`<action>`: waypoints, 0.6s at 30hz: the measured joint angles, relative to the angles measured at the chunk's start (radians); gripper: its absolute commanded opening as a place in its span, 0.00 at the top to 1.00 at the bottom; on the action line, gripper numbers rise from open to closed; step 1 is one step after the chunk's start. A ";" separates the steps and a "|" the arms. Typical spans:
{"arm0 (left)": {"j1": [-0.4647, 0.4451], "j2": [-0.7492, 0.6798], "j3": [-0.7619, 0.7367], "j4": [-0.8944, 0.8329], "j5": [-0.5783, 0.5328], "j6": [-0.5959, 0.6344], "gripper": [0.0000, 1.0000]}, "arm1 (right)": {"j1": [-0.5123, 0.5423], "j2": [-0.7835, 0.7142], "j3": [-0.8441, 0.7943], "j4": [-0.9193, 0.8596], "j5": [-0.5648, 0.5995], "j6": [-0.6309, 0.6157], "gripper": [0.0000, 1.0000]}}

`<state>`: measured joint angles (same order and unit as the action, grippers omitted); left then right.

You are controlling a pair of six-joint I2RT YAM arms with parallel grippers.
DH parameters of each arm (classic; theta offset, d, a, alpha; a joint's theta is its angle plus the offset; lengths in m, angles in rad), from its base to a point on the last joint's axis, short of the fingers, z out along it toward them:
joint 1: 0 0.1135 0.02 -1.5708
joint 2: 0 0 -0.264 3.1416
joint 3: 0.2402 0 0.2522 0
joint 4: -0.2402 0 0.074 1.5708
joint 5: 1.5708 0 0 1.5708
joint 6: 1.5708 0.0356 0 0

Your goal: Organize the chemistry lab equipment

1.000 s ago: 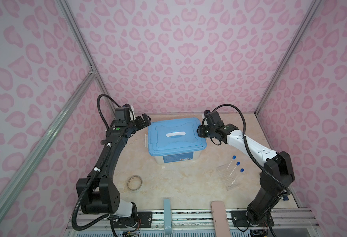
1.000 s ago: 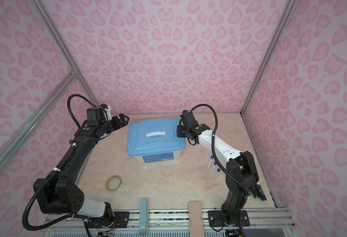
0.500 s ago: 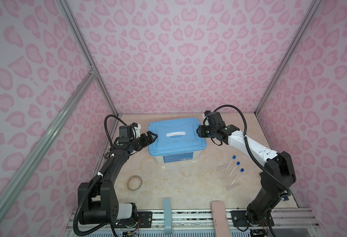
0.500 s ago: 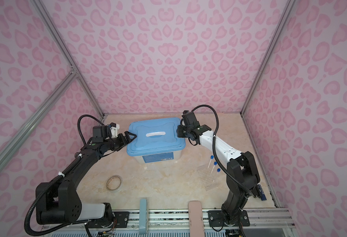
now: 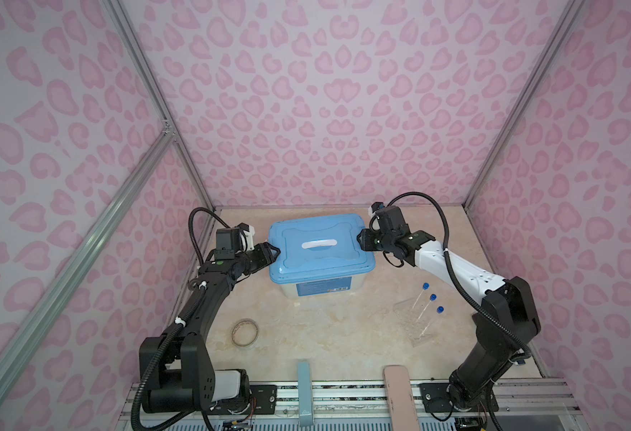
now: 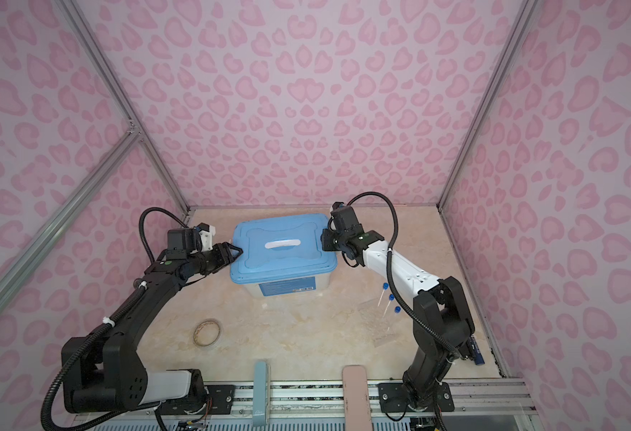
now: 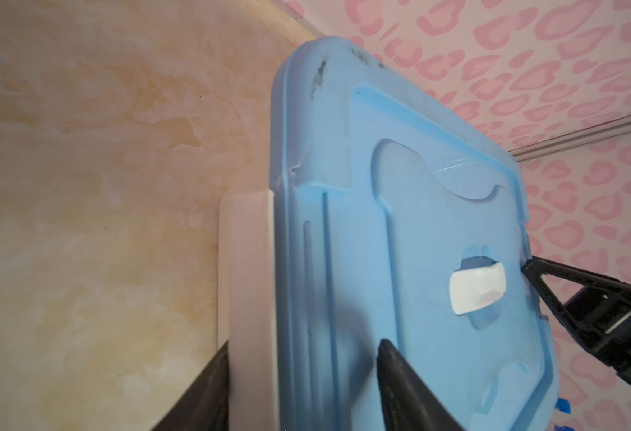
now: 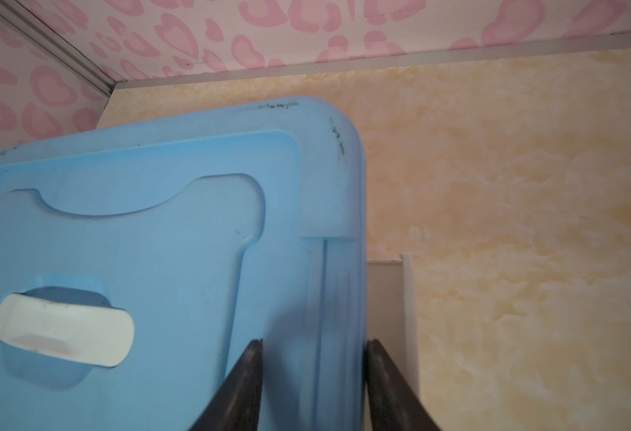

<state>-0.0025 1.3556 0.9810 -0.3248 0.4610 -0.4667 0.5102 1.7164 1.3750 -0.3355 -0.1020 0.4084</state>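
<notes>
Blue plastic lid (image 5: 321, 242) covered a white rectangular tub (image 5: 321, 290) at the back of the marbled beige table (image 5: 325, 347). At its right rim the right gripper (image 8: 314, 341) sat part open, one finger on top, one outside. Opposite, the left gripper (image 7: 306, 343) straddled the rim and a white latch (image 7: 248, 280); whether it gripped could not be told. Three long clear blue-capped tubes (image 5: 428, 304) lay beside the right arm, well apart from the tub; a roll of tape (image 5: 245, 332) lay front left

The left gripper (image 6: 236, 250) and right gripper (image 6: 324, 240) are touching opposite ends of the blue lid (image 6: 284, 263) near the worktop's (image 6: 288, 336) far edge; blue-capped tubes (image 6: 391, 297) are lying by its right edge.
</notes>
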 measured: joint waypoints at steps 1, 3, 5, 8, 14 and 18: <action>-0.015 0.003 0.018 -0.020 -0.031 0.010 0.47 | 0.000 -0.002 -0.003 0.003 0.002 0.000 0.55; -0.054 0.011 0.053 -0.061 -0.103 0.026 0.51 | 0.000 -0.008 -0.007 0.004 0.003 0.000 0.56; -0.091 0.021 0.089 -0.099 -0.185 0.043 0.52 | 0.002 -0.017 -0.011 -0.002 0.004 0.000 0.56; -0.137 0.034 0.124 -0.138 -0.289 0.060 0.59 | 0.003 -0.032 -0.010 -0.032 0.003 -0.001 0.56; -0.174 0.045 0.128 -0.123 -0.397 0.081 0.61 | 0.005 -0.050 0.008 -0.100 -0.014 -0.006 0.55; -0.175 0.047 0.120 -0.093 -0.409 0.077 0.62 | -0.003 -0.072 0.031 -0.145 -0.022 -0.013 0.49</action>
<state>-0.1772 1.4029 1.1011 -0.4179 0.0521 -0.3893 0.5076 1.6440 1.4059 -0.4801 -0.1238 0.3950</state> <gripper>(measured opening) 0.383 0.471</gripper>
